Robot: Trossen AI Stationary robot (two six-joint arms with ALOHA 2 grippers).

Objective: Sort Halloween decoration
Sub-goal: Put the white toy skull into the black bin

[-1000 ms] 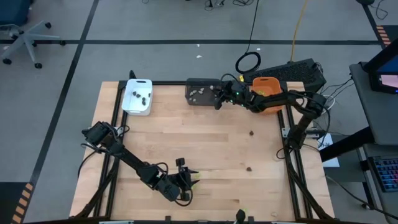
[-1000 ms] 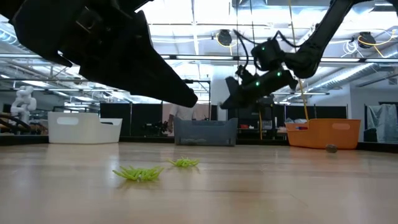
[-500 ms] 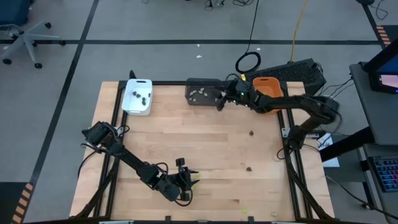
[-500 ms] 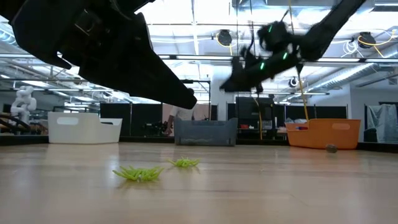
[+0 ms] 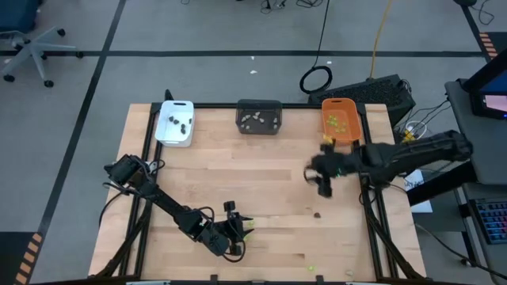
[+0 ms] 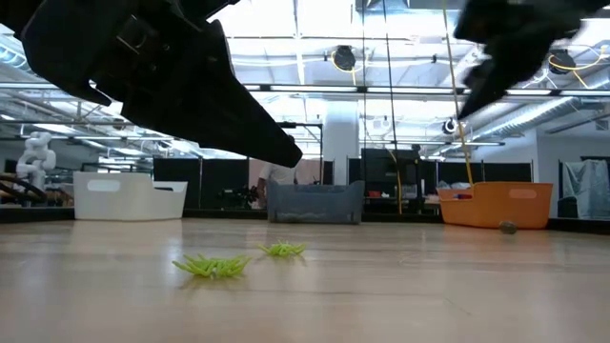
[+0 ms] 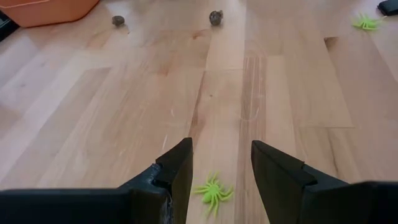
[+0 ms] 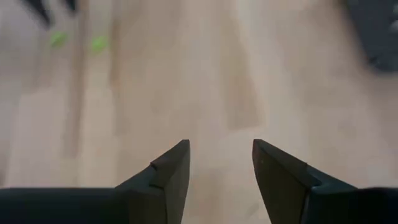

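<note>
A lime green spider (image 7: 212, 193) lies on the wooden table between the fingertips of my open left gripper (image 7: 221, 157), which is low over the near middle of the table (image 5: 240, 226); no finger visibly touches it. More green pieces lie nearby (image 6: 281, 250) and at the near edge (image 5: 310, 269). Two dark pieces (image 7: 216, 17) (image 7: 118, 20) rest on the table farther off. My right gripper (image 5: 322, 180) hangs open and empty above the table's right half, its fingers apart in its wrist view (image 8: 221, 155).
Along the far edge stand a white tray (image 5: 176, 123) with dark pieces, a dark grey tray (image 5: 259, 116) with pale pieces and an orange tray (image 5: 341, 120) with green pieces. A dark piece (image 5: 316, 214) lies near the right gripper. Bare wood spans the table's middle.
My right gripper has swung away from the dark grey tray, toward the table's near and right edges, and has risen and tipped to a new slant; it now hangs over the right half of the table. The pieces on the table have stayed where they were.
</note>
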